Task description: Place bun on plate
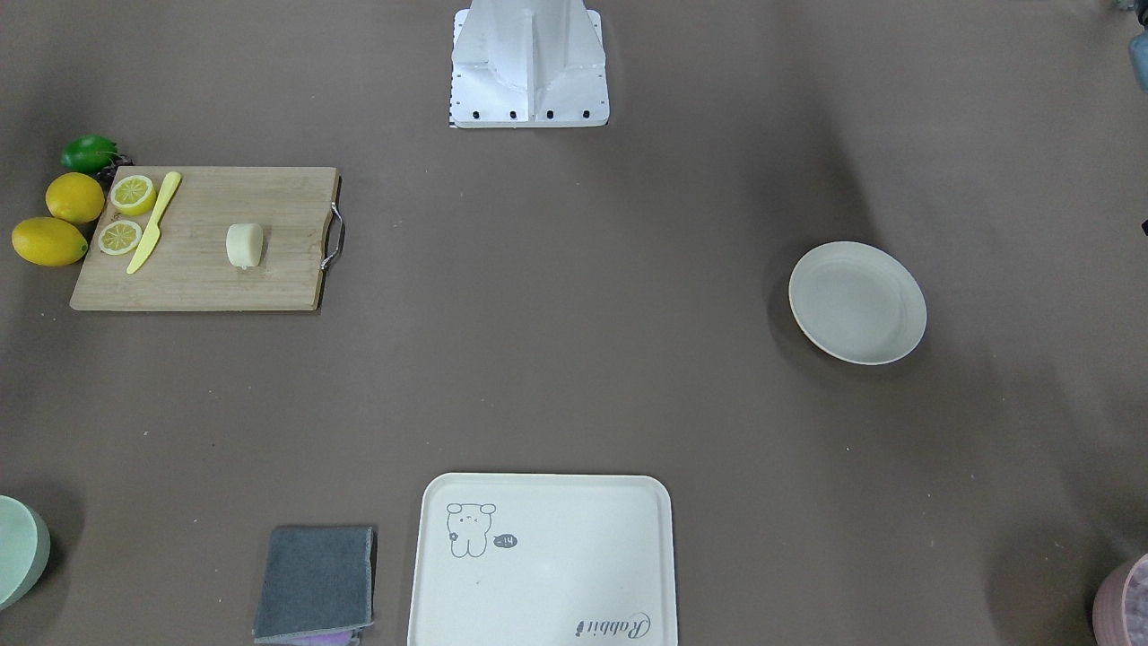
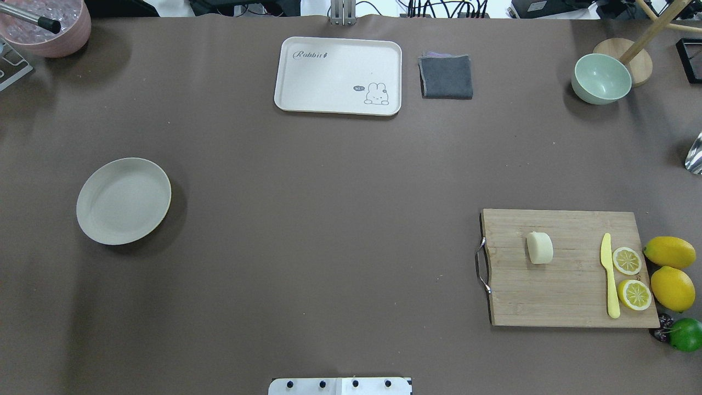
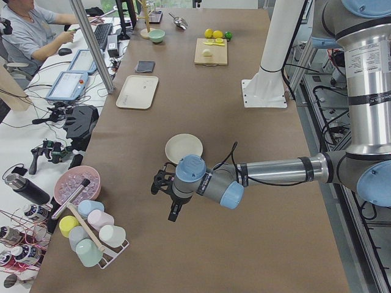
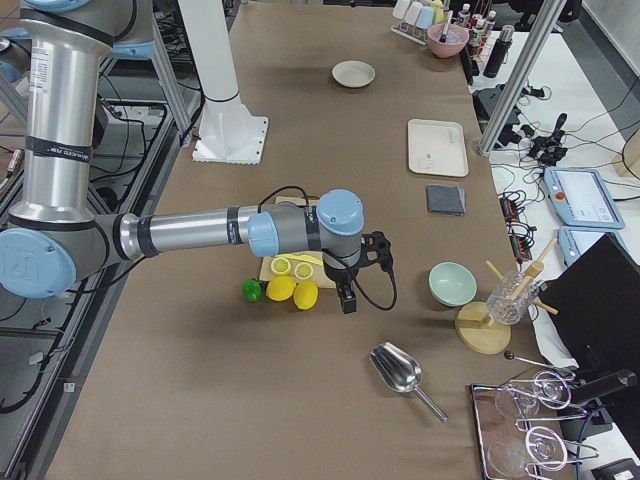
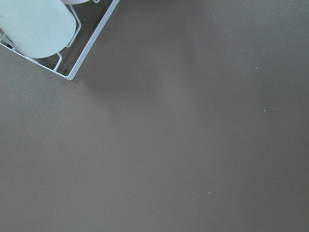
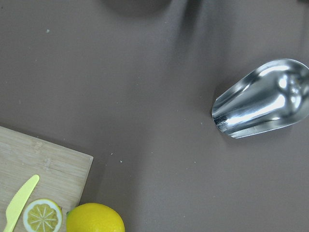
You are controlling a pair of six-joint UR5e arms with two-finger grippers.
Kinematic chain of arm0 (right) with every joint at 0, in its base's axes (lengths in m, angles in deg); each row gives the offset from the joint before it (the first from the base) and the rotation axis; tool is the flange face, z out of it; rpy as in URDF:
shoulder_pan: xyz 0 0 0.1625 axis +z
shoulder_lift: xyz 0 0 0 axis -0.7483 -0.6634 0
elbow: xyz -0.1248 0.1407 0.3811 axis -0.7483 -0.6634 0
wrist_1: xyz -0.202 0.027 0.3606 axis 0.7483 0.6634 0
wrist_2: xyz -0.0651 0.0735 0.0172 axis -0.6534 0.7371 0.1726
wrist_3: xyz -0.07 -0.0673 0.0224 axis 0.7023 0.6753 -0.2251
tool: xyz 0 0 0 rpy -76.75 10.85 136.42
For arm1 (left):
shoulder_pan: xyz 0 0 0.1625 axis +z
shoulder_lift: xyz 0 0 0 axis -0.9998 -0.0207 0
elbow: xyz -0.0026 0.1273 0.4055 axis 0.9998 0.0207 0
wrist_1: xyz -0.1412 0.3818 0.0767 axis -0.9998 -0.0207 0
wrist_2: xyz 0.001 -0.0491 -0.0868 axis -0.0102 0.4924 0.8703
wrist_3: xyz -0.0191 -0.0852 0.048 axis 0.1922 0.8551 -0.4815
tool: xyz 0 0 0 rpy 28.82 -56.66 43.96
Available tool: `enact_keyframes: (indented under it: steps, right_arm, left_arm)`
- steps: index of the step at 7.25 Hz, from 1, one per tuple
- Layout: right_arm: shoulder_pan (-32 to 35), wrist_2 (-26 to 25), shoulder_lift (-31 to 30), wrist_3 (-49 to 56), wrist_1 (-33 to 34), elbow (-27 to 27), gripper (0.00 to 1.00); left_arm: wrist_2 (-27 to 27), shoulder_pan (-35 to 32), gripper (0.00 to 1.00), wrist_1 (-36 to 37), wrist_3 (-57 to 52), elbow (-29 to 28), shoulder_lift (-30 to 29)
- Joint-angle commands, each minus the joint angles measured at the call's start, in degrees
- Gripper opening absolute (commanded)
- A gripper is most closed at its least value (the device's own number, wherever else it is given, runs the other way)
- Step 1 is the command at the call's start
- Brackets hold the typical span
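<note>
roughly, two claws hung over the brown table cover (image 2: 329,219), each seen only from the table's ends: left claw (image 3: 171,207) and right claw (image 4: 346,300), width of opening impossible to tell for either, neither with any hold on anything. just below and beside the right claw, two whole lemons (image 2: 669,252), smooth and oval, plus one round green fruit (image 2: 685,334). next past those, two lemon halves (image 2: 627,260), cut faces up, and one flat yellow knife (image 2: 609,274), all laid at the near end of one wooden cutting board (image 2: 565,296) with a metal handle at its far end. beyond knife and halves from the right claw, toward that handle: the bun (image 2: 539,247), one pale cream lump, smooth, rounded on top, resting on the board, apart from both claws. on the right claw's other side, one shiny metal scoop (image 6: 263,99). near the left claw, on the side toward the robot's middle: the plate (image 2: 123,201), one round shallow off-white dish with a raised rim. on the left claw's outer side, one white wire rack (image 5: 73,76) of pastel cups. well away from both claws, by the table's far edge: one cream rectangular tray (image 2: 307,82) with rounded corners and a small animal drawing, one folded grey cloth (image 2: 446,77) just beside it, one pale green bowl (image 2: 601,78). between bun and plate, a wide stretch of table cover.
</note>
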Motion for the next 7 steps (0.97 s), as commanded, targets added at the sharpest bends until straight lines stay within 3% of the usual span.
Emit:
enact_keyframes:
  steps: [1, 7]
  right_arm:
    - [-0.4, 0.0, 0.0, 0.0, 0.0, -0.4, 1.0]
    - [-0.4, 0.0, -0.1, 0.0, 0.0, -0.4, 1.0]
  left_arm:
    - [0.4, 0.0, 0.97, 0.3, -0.1, 0.5, -1.3]
    - [0.2, 0.1, 0.97, 0.3, 1.0, 1.3, 0.4]
